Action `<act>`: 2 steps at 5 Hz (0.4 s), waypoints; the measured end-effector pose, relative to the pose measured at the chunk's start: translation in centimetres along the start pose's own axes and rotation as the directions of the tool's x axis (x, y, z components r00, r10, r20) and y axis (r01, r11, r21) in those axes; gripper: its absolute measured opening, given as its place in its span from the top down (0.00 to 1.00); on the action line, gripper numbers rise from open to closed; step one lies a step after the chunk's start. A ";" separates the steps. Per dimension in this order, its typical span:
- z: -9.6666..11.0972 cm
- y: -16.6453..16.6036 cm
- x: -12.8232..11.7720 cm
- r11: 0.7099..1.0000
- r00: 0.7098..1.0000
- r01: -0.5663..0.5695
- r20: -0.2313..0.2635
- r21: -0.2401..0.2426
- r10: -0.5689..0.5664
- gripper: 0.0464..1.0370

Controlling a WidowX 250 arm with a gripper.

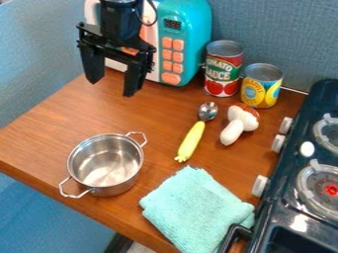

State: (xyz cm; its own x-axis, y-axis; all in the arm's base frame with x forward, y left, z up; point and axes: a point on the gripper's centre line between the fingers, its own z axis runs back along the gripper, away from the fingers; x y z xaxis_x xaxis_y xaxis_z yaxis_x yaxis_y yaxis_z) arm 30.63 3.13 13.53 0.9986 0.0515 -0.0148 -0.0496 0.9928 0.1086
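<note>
Camera view: showing pincer (112, 88) spread and empty above surface (56, 133), near toy microwave (184, 22); metal pot (105, 163) upright near surface edge; yellow-handled spoon (191, 141) beside toy mushroom (232, 131). Liable to knock microwave if swung sideways, with clearance hard to judge; liable to push pot over edge if bumped low.

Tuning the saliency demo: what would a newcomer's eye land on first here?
Probably the bright turquoise toy microwave at the back, with the open black pincer hanging in front of it. Next, likely the shiny steel pot at the lower left of the view, then the mint cloth beside the black stove.
</note>
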 end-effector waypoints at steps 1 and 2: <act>-1.1 -0.2 -0.3 1.000 1.000 0.002 -0.030 -0.005 -0.002 0.04; -2.0 -1.5 -2.8 0.999 1.000 0.008 -0.024 -0.044 -0.009 0.04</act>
State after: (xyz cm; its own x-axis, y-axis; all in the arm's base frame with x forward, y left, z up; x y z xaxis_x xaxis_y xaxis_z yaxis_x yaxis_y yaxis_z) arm 27.90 1.70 11.43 0.9982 0.0448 -0.0394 -0.0422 0.9970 0.0648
